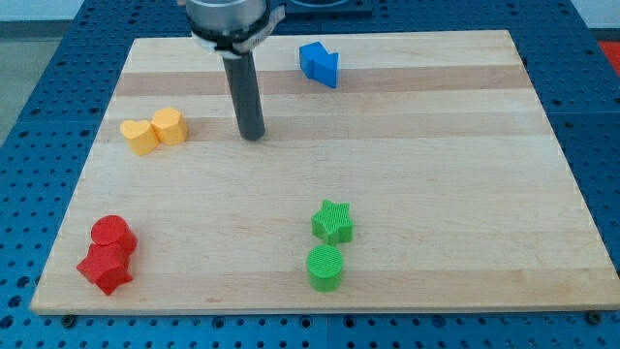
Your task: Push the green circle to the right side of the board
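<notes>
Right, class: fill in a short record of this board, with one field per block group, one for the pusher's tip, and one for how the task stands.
tip: my tip on bare wood, upper middle, touching no block
green circle: near the view's bottom, centre
green star: directly above the circle, close against it
yellow blocks: pair left of the tip
blue blocks: pair near the view's top
red blocks: pair bottom-left corner
task status: circle not yet on the right side
</notes>
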### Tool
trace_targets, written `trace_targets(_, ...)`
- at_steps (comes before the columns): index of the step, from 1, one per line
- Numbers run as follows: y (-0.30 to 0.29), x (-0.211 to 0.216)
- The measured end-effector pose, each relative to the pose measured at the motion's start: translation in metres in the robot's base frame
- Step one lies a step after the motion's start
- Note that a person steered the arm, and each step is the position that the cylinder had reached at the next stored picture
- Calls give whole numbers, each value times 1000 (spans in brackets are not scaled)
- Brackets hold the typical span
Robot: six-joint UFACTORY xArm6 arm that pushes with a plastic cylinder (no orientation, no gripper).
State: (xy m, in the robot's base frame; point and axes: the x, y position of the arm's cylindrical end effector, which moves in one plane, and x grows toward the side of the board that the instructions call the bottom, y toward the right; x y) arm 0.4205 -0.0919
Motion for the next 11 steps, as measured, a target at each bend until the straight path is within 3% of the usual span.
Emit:
trace_targets(1, 1, 67)
trace_targets(2, 1, 67)
trace_targets(3, 10, 138)
trace_targets(4, 12, 155)
trace_targets(8, 31, 174)
trace_targets(11, 140, 170)
